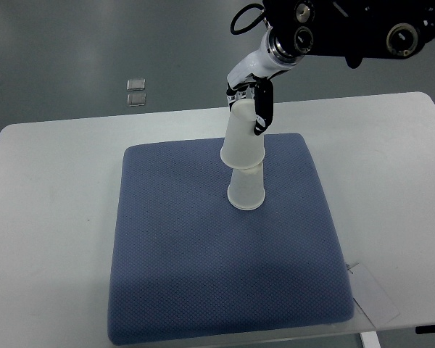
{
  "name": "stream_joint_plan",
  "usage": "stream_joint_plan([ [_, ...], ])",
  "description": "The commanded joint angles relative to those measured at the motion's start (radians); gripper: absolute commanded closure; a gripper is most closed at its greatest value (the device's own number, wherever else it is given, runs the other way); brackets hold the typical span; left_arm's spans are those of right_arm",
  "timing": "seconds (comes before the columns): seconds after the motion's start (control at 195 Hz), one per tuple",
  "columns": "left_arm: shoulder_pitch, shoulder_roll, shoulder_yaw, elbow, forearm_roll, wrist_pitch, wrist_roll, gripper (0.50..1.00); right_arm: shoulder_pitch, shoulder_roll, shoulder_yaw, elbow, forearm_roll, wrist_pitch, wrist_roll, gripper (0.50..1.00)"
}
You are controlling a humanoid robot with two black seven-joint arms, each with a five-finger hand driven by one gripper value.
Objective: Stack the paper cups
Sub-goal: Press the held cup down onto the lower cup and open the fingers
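Note:
A white paper cup (246, 190) stands upside down near the middle of the blue padded mat (174, 261). A second white paper cup (242, 139), also upside down and slightly tilted, is held just over it, its rim overlapping the top of the lower cup. My right hand (251, 98) reaches in from the top right, and its black fingers (263, 110) are shut on the upper cup's base and side. Whether the upper cup is fully seated on the lower one I cannot tell. The left arm does not show.
The mat lies on a white table (51, 188). A white paper tag (373, 293) sits by the mat's front right corner. Two small clear squares (136, 90) lie on the grey floor beyond the table's far edge.

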Motion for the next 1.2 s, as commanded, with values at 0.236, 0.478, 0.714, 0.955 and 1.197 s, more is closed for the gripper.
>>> stream_joint_plan([
  [0.236,0.000,0.000,0.000,0.000,0.001,0.000,0.000,0.500,-0.030,-0.012,-0.003,0.001,0.000,-0.005,0.000,0.863],
  [0.478,0.000,0.000,0.000,0.002,0.001,0.000,0.000,0.500,-0.042,-0.012,-0.003,0.001,-0.003,-0.016,0.000,0.861],
  [0.714,0.000,0.000,0.000,0.002,0.000,0.000,0.000,0.500,-0.053,-0.015,-0.003,0.001,-0.005,-0.028,0.000,0.861],
  [0.955,0.000,0.000,0.000,0.002,0.000,0.000,0.000,0.500,-0.076,-0.015,-0.005,0.001,-0.005,-0.037,0.000,0.859],
  [1.197,0.000,0.000,0.000,0.003,0.001,0.000,0.000,0.500,-0.093,-0.018,-0.005,0.001,-0.009,-0.049,0.000,0.840],
])
